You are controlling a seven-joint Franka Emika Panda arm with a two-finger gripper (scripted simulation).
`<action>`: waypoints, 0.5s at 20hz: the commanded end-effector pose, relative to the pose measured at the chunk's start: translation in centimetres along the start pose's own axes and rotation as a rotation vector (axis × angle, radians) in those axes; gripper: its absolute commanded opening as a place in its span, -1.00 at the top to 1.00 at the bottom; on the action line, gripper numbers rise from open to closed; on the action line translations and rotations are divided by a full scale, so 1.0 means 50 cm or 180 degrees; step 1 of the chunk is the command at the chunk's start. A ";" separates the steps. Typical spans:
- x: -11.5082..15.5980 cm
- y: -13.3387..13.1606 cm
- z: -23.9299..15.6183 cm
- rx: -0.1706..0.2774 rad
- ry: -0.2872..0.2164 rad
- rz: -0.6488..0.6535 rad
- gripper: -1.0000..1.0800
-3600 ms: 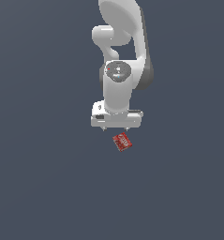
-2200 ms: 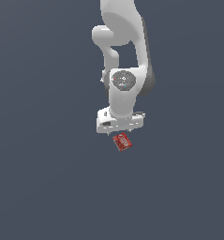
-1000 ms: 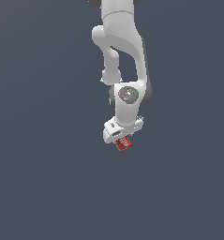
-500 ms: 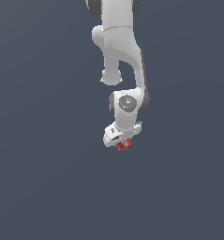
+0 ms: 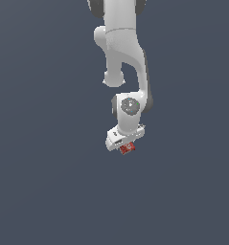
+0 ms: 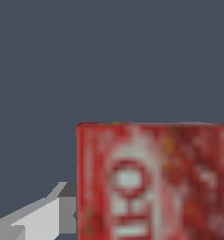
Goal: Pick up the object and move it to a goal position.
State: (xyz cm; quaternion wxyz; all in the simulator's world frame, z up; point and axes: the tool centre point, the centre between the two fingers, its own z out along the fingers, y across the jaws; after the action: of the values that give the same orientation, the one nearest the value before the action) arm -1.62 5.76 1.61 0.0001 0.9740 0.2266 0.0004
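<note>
In the exterior view the arm (image 5: 123, 52) comes down from the top centre of the frame, and its gripper (image 5: 124, 144) sits just below the middle, a little toward the exterior view's right. The box (image 5: 128, 149) lies directly under the gripper, at its lower right edge, touching it and partly covered by it. In the wrist view the box (image 6: 153, 180) stands close before the camera, with one of the fingers (image 6: 38, 218) just beside it, and the tabletop (image 6: 108, 56) lies behind both.
</note>
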 end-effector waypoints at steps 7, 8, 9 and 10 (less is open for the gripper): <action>-0.002 0.005 -0.009 0.0000 -0.0001 0.0000 1.00; -0.003 0.008 -0.014 0.0000 -0.0001 0.0000 1.00; -0.005 0.012 -0.020 0.0000 -0.0001 0.0000 1.00; -0.006 0.017 -0.028 0.0000 -0.0001 0.0000 1.00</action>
State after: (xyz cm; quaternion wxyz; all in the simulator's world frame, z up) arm -1.62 5.22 2.49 -0.0001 0.9739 0.2270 -0.0002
